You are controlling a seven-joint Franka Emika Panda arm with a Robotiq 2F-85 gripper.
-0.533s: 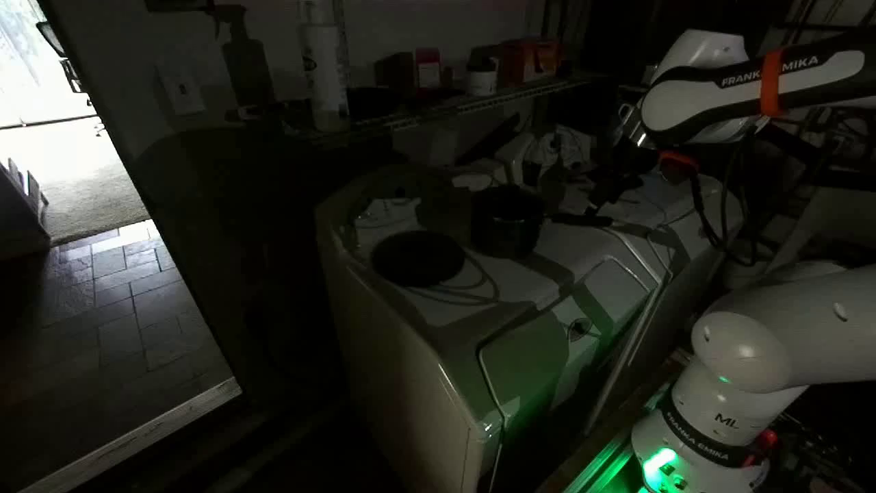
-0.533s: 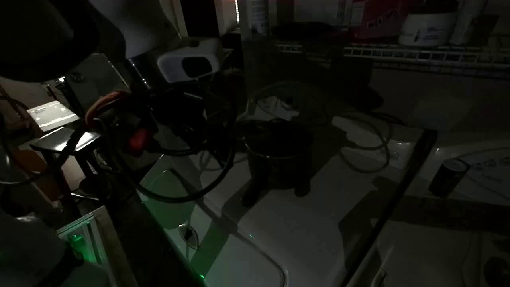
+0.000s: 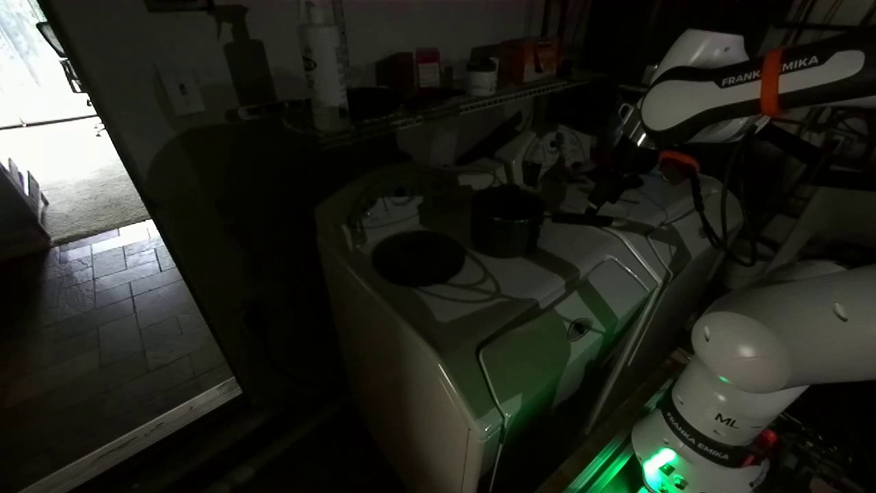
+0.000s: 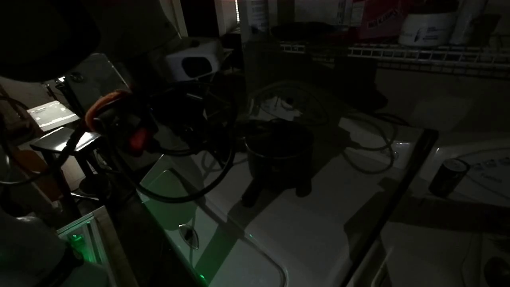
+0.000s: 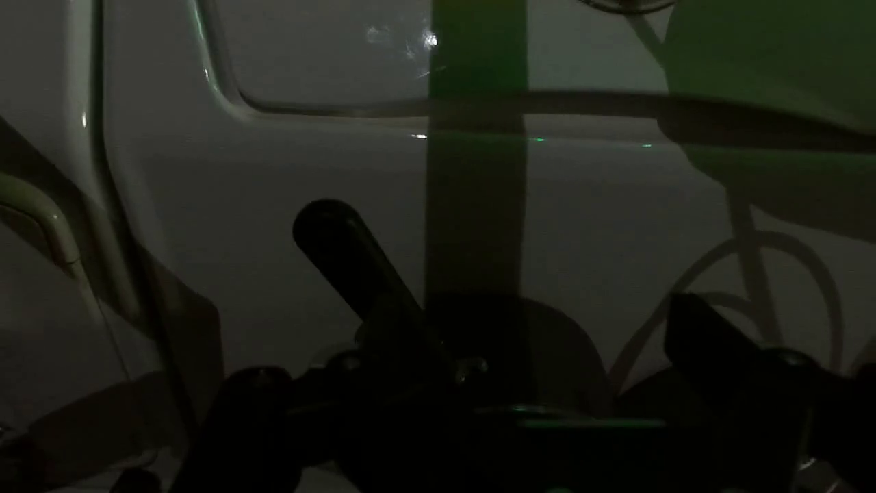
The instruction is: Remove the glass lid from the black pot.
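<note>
The black pot point(image 3: 505, 229) stands upright on a white appliance in both exterior views point(image 4: 281, 169); its long handle point(image 3: 582, 219) points toward the appliance's front edge. No glass lid can be made out on it in the dark. My gripper point(image 3: 593, 205) hangs near the handle in an exterior view, and beside the pot, at about rim height, in an exterior view point(image 4: 217, 153). In the wrist view its fingers are spread wide point(image 5: 537, 325), the left one overlapping the pot handle point(image 5: 335, 239). The pot body merges into the darkness at the bottom. Nothing is seen held.
A round dark dish point(image 3: 419, 258) lies beside the pot on the white appliance point(image 3: 472, 329). A wire shelf point(image 3: 506, 96) with bottles and boxes runs behind. A dark can point(image 4: 448, 177) stands on the neighbouring appliance. A cable loop point(image 4: 191, 198) hangs from the arm.
</note>
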